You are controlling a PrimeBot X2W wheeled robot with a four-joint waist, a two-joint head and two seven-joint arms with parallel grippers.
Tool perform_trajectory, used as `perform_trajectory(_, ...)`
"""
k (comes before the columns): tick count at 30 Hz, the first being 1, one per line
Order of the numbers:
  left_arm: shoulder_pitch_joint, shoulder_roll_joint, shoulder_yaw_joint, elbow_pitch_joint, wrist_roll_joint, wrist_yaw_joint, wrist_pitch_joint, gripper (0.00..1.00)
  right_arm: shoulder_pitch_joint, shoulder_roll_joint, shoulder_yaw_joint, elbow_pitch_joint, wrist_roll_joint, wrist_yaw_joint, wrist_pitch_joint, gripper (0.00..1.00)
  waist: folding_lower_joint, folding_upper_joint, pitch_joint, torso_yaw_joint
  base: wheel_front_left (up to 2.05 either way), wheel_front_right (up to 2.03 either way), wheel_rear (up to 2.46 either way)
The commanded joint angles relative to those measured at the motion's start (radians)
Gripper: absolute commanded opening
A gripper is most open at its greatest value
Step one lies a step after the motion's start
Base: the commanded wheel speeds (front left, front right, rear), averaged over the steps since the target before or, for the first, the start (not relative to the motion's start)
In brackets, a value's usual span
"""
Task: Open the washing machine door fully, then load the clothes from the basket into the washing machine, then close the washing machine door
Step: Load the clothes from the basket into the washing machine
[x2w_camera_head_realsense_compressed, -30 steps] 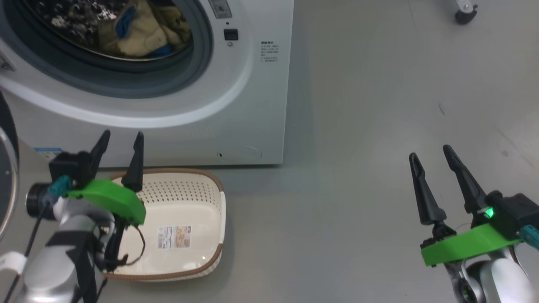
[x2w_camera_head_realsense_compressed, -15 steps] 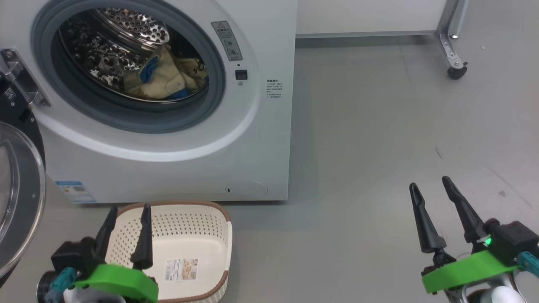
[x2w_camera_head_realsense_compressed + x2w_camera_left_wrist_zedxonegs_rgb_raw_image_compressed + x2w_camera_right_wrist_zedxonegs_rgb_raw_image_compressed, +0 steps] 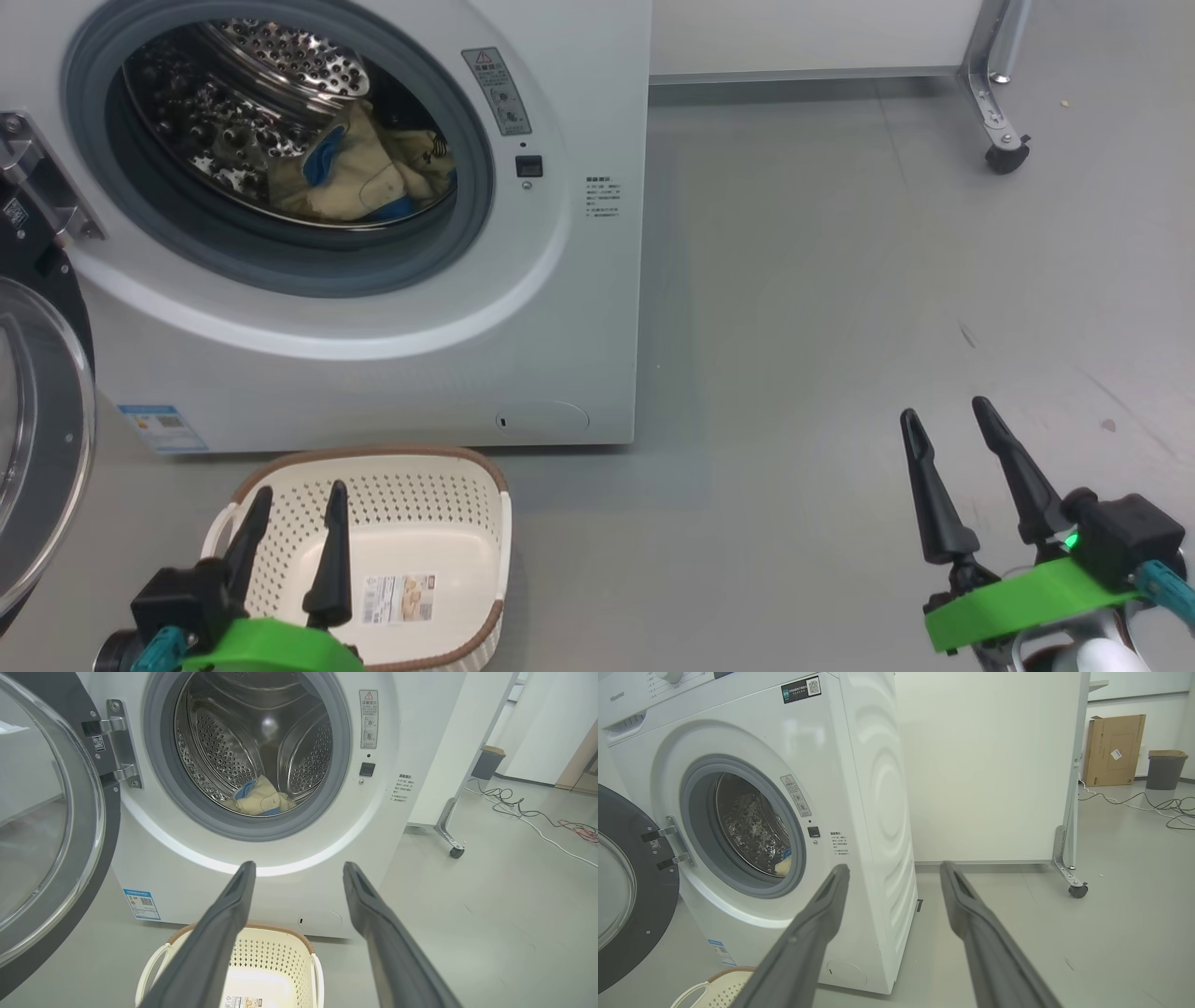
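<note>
Cream clothes (image 3: pixel 359 177) lie inside the washing machine (image 3: pixel 560 327); the washing machine door (image 3: pixel 56 439) stands wide. Above the basket (image 3: pixel 420 509) the left gripper (image 3: pixel 301 490) gapes, holding nothing; the right gripper (image 3: pixel 944 409) does so above the bare floor.

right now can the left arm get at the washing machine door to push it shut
Probably yes: the left gripper is open and empty over the basket, and the washing machine door hangs open just to its left with nothing between.
</note>
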Motion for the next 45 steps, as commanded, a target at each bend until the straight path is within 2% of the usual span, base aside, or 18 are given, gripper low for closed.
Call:
perform_trajectory(1, -0.031, 0.017, 0.053, -0.025, 0.012, 0.009, -0.012, 1.00, -0.020, -0.007, 0.024, -0.027, 0.004, -0.003, -0.007, 1.00, 0.0001, -0.0001, 0.000, -0.001, 0.00, 0.00, 0.00)
perform_trajectory(45, -0.034, -0.091, 0.146, 0.041, 0.115, -0.112, -0.014, 1.00, -0.039, -0.006, 0.012, -0.018, -0.002, -0.003, -0.012, 1.00, 0.0001, -0.0001, 0.010, -0.011, 0.00, 0.00, 0.00)
